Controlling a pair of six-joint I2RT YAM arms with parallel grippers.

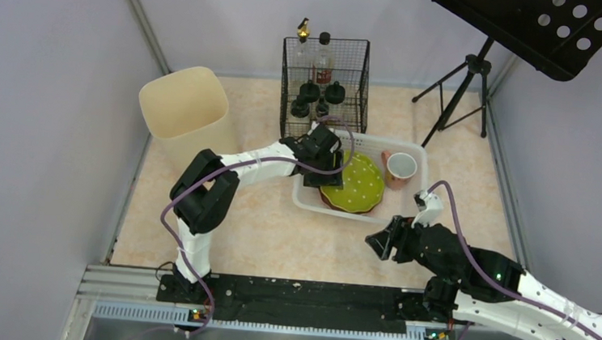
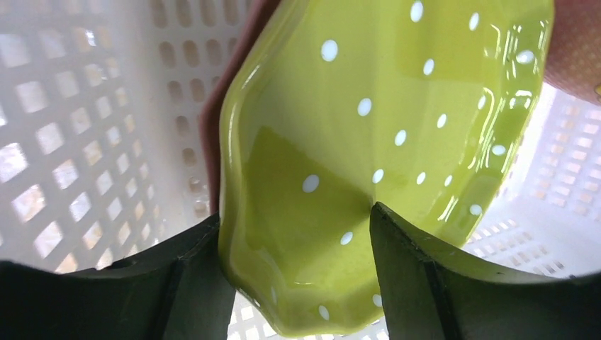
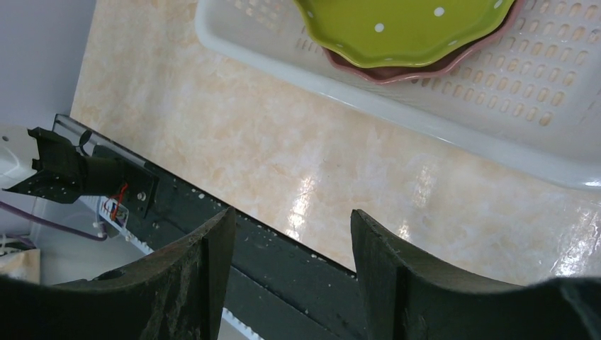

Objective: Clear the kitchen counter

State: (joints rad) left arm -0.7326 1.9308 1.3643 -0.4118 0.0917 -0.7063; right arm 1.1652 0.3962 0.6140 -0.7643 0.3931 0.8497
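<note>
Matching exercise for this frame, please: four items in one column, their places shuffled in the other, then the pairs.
Items
1. green dotted plate
2. pink mug
3. beige bin
4. black wire crate

Places
A. far-left part of the kitchen counter
B. in the right end of the white basket
C. far edge, just behind the white basket
D. lying on a pink plate in the white basket

Pairs: 1-D, 2-B, 3-A, 4-C

top overhead; wrists close; all share green plate (image 1: pixel 352 182)
</note>
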